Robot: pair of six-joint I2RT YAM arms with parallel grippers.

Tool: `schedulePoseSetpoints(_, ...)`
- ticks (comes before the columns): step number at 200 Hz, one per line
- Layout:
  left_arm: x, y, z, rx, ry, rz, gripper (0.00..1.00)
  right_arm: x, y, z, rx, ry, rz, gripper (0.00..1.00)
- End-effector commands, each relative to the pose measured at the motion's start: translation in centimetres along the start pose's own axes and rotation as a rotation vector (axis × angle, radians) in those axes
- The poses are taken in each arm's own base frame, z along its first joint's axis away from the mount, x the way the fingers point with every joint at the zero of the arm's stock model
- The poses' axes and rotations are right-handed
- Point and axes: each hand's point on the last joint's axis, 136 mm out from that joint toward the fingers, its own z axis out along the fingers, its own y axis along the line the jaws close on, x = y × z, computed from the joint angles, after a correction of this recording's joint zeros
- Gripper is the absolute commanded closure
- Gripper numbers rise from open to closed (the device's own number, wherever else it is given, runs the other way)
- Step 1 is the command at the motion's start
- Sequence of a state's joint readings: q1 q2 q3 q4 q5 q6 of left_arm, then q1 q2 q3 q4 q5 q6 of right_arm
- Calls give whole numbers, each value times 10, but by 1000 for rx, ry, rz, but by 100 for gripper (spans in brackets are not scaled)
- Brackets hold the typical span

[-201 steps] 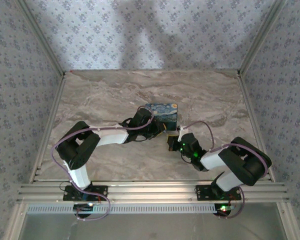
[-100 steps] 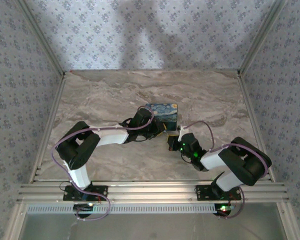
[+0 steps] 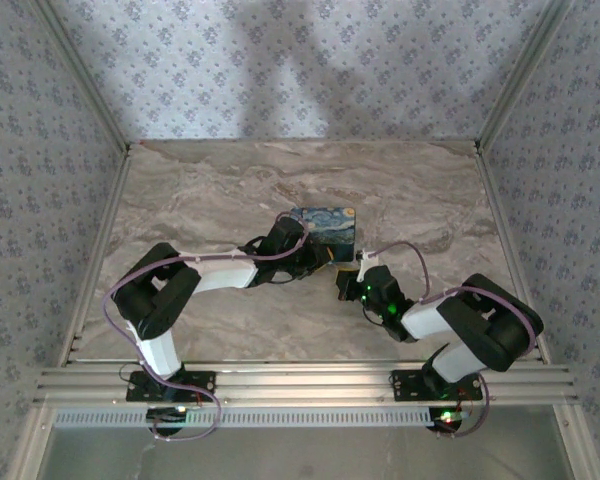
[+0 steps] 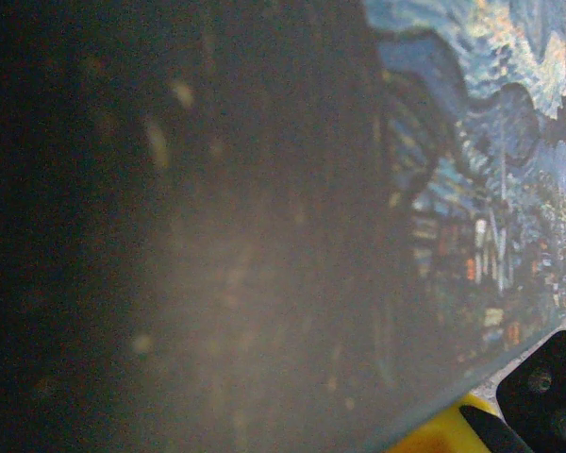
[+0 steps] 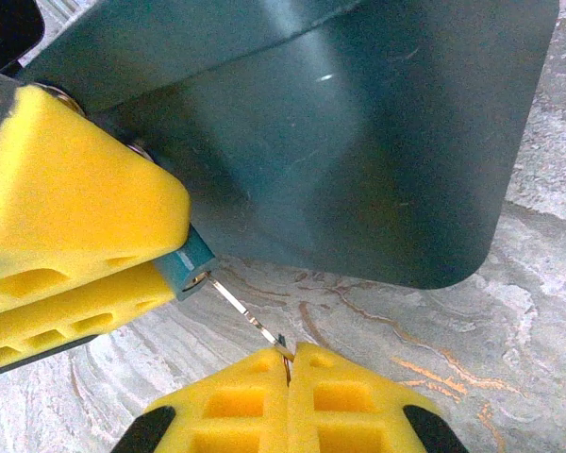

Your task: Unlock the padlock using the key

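Overhead view, wrist close-ups, sharing box (image 3: 325, 228)

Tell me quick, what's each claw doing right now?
Left claw: closed, holding the padlock.
Right claw: closed, pinching the key, whose tip sits at the padlock.

The blue box (image 5: 358, 142) looked smooth and glossy, the worktop (image 5: 472, 311) like veined marble, the key (image 5: 245, 313) thin bright metal.
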State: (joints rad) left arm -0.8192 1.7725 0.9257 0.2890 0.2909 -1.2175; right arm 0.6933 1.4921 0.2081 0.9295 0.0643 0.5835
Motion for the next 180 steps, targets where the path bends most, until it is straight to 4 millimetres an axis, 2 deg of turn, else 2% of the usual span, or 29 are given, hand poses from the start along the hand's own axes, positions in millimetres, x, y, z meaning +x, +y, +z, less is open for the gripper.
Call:
schedulePoseSetpoints(1,6,-12,-3,36,18,5,86,-20,11,-5,-47,-81,-5,100)
schedulePoseSetpoints(100,5,-16,-4,45,18,5,86,-17,10,-8,-48,-81,-7,100)
schedulePoseSetpoints(180,8,-19,-2,44,30,13,86,-32,20,1,-67,-115,-22,100)
